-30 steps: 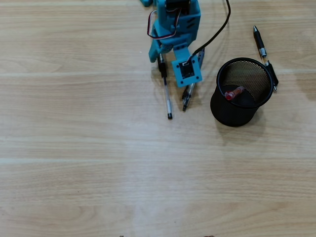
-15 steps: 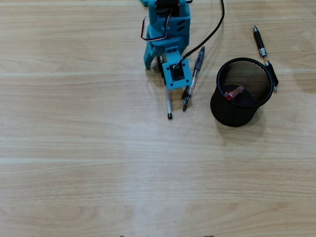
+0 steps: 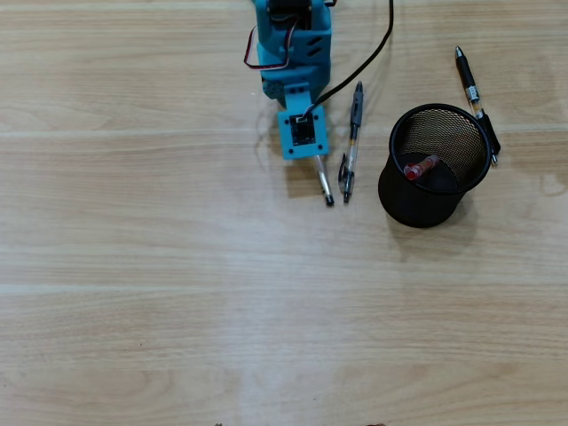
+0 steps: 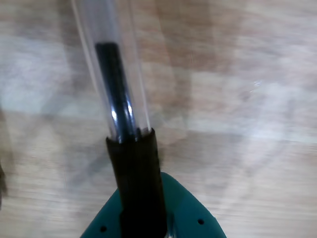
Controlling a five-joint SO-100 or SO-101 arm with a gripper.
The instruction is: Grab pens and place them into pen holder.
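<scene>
In the overhead view my blue gripper [image 3: 311, 158] is at the top centre, mostly hidden under its camera module. It is shut on a clear-barrelled pen [image 3: 325, 184] whose tip sticks out below it. The wrist view shows this pen [image 4: 119, 99] close up, its black end pressed against a teal finger [image 4: 193, 220]. A second pen [image 3: 351, 146] lies just to the right on the table. The black mesh pen holder [image 3: 410, 200] stands further right with a red pen [image 3: 421, 167] inside. Another black pen [image 3: 470, 89] lies behind the holder.
A black cable [image 3: 377, 49] runs from the arm up to the top edge. The light wooden table [image 3: 266, 311] fills the rest of the overhead view.
The arm shifted left. The pen under it was taken hold of and its tip swung to the right. The neighbouring pen got nudged to a nearly straight lie.
</scene>
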